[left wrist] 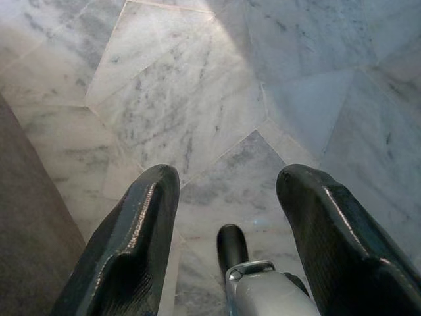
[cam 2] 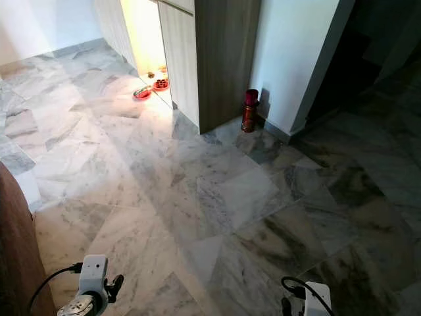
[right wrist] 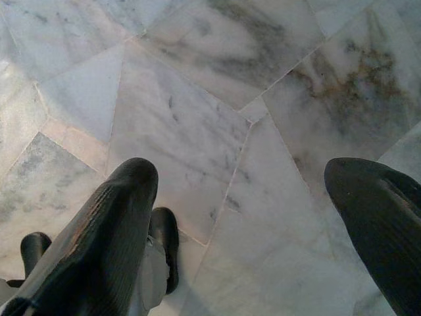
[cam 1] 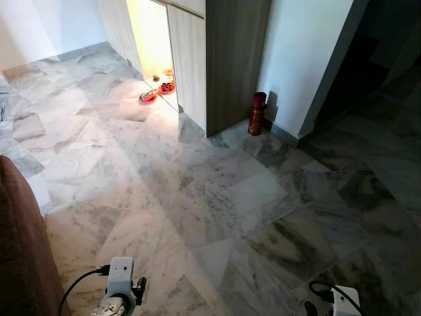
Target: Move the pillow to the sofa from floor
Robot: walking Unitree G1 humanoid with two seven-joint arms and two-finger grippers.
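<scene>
Pillow is nowhere on the marble floor [cam 1: 217, 197] I see beside the brown sofa [cam 1: 20, 250], so I judge nothing started: left gripper [left wrist: 227, 197] and right gripper [right wrist: 240, 197] fingers spread wide, holding nothing.

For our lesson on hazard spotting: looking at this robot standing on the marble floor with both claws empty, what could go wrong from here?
1. No pillow is in sight, so the robot may need to turn; the tall red cylindrical flask standing by the white wall corner could be knocked over.
2. The red bowls on the glossy grey marble floor could be stepped on.
3. The brown sofa edge sits close to the open left claw.
</scene>
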